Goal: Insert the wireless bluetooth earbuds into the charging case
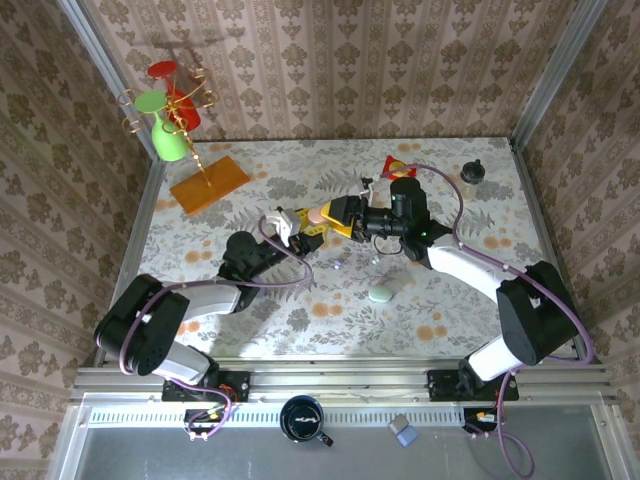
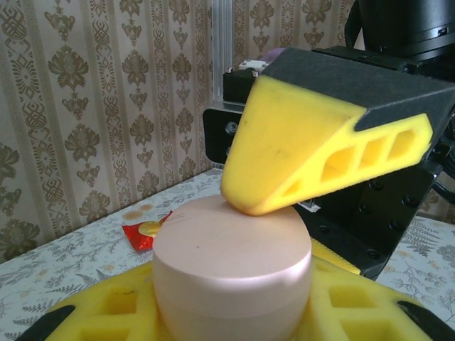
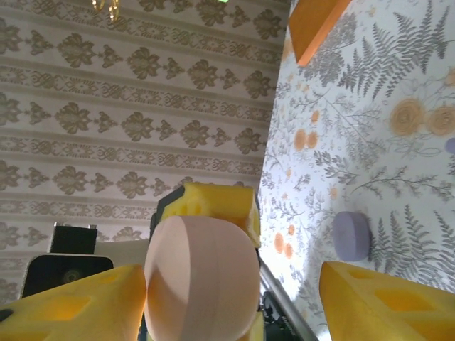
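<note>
Two grippers meet above the middle of the floral table [image 1: 200, 250]. The left gripper [image 1: 288, 226] has its yellow fingers closed on the one pink charging case [image 2: 231, 266], whose lid is down. The right gripper [image 1: 336, 213] stands parted: one finger [image 2: 298, 145] touches the lid, and the other finger [image 3: 384, 302] is well apart from the case. A second case, mint [image 1: 380, 293], lies on the table near the right arm. One lavender case [image 3: 352, 236] lies on the table by the left arm. A second lavender bit [image 3: 451, 145] is cut off by the frame edge, and from above neither can be made out. Also on the table are one orange block [image 1: 208, 183] bearing a gold stand with two cups, red [image 1: 162, 70] and green [image 1: 168, 140], one red packet [image 2: 146, 233] and one black knob [image 1: 472, 171]. The pink case's lower half is between the left fingers.
</note>
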Action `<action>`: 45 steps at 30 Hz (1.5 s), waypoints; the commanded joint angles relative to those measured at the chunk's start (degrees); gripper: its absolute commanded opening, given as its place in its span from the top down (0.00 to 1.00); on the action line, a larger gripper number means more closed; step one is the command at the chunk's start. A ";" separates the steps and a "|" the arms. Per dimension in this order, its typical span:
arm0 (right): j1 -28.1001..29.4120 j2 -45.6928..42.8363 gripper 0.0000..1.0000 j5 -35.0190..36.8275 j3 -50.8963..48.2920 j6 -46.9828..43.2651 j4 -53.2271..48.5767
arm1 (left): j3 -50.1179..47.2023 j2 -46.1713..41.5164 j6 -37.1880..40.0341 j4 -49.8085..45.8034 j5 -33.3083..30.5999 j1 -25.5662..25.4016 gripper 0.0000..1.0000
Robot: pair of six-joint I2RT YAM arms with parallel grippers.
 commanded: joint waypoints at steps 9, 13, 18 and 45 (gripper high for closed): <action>0.11 1.95 0.73 -3.54 -0.28 4.14 7.68 | 0.84 0.81 -0.63 2.80 0.16 -0.72 0.85; -0.07 1.66 0.81 -3.27 -0.50 3.69 7.53 | 0.53 0.70 0.16 2.71 0.52 -0.68 0.85; -0.71 0.94 0.81 -1.89 -0.80 2.31 6.08 | -0.19 0.23 1.16 2.22 0.46 -0.63 0.71; -4.28 26.32 0.75 18.31 20.45 -25.43 -25.27 | 4.85 -15.37 -0.99 -58.80 -17.95 -2.64 0.00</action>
